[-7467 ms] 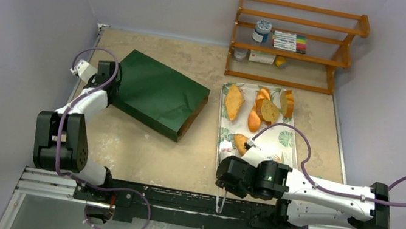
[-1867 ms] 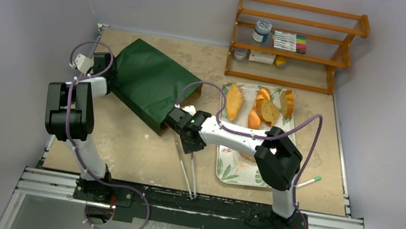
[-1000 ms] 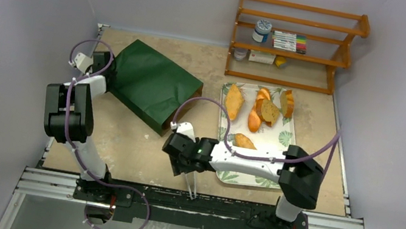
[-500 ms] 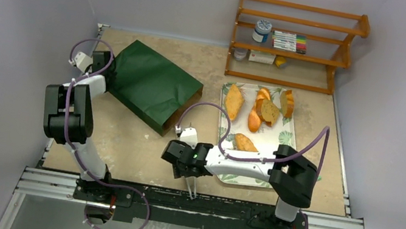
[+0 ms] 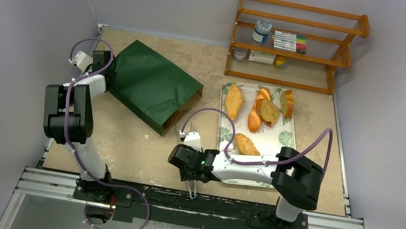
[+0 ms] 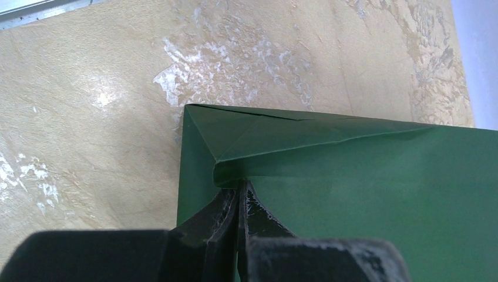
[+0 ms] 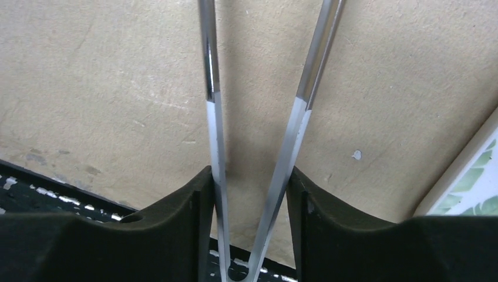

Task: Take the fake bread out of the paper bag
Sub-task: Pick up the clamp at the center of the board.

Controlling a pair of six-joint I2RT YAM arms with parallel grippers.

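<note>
The dark green paper bag lies at the back left, its brown mouth facing right. My left gripper is shut on a fold at the bag's closed end, seen close in the left wrist view. Several fake bread pieces lie on the leaf-patterned tray: an oval loaf, brown slices and a small loaf. My right gripper holds metal tongs over bare table near the front edge. No bread shows in the tongs or in the bag's mouth.
A wooden shelf with a jar, markers and small boxes stands at the back right. The right arm's elbow hangs over the tray's front right corner. The black rail runs along the near edge.
My right gripper with the tongs has drawn back from the bag's mouth toward the near edge, then shifted slightly right. The left gripper keeps its hold on the bag.
</note>
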